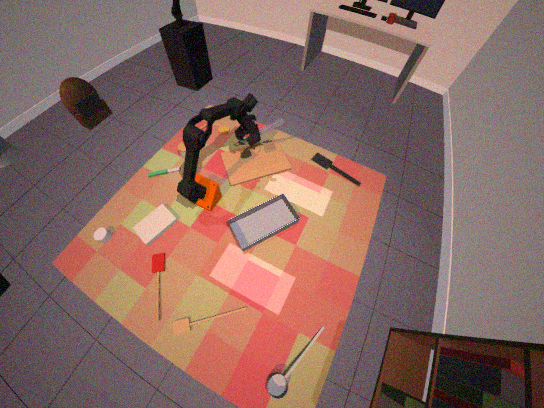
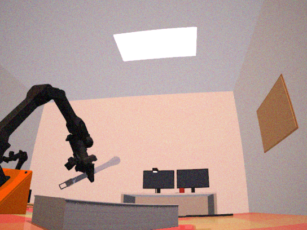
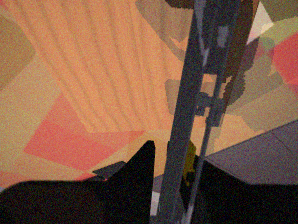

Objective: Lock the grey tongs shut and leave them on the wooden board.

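Observation:
The grey tongs [image 1: 276,124] [image 2: 105,165] [image 3: 182,105] are held in the air above the wooden board [image 1: 267,167] [image 3: 100,60]. My gripper [image 1: 258,143] [image 2: 91,179] [image 3: 160,147] is shut on them partway along their length. In the exterior view they slope, with the rounded tip end up at the right and the ring at the hinge end low at the left. Their two arms run close together in the wrist view; whether the lock has caught cannot be seen. The roasting tin [image 1: 239,235] [image 2: 121,215] stands apart from the board, with no tongs on it.
A black turner [image 1: 321,160] lies right of the board. A yellow object [image 1: 224,129] lies behind it. A green-handled tool [image 1: 158,173] and a white block [image 1: 155,223] lie left. A red spatula [image 1: 158,262], a wooden spatula [image 1: 181,325] and a ladle [image 1: 277,384] lie in front.

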Controlling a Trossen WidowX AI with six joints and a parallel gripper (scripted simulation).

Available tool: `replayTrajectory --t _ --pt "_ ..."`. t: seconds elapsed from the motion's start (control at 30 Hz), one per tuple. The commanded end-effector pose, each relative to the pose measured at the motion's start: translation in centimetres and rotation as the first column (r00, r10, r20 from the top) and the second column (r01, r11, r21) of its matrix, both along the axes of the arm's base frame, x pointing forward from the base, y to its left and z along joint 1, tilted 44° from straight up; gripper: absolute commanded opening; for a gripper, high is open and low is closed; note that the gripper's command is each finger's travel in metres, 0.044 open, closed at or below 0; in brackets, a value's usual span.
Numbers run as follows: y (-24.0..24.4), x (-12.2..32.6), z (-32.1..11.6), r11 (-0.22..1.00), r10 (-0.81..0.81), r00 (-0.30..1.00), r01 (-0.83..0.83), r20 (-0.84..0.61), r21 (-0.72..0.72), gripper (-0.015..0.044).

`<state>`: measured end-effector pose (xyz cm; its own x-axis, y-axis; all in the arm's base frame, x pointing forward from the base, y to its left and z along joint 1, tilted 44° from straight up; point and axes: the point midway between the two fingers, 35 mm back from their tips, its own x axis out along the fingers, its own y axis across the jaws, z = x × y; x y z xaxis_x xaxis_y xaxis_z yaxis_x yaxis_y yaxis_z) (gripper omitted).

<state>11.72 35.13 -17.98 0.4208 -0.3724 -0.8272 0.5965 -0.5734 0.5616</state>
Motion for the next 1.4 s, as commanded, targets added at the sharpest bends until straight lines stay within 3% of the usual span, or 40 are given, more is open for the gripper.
replayTrajectory --t 0.0,0.7,1.37 --pt "0.4 -0.1 0.3 0.998 0.045 0.998 -0.047 0.045 0.047 -0.015" --pt "-0.3 -1.2 1.4 0.947 0.187 0.946 -0.246 0.266 0.208 -0.015" --pt "-2.6 -2.2 4.4 0.862 0.222 0.857 -0.395 0.464 0.317 -0.015"
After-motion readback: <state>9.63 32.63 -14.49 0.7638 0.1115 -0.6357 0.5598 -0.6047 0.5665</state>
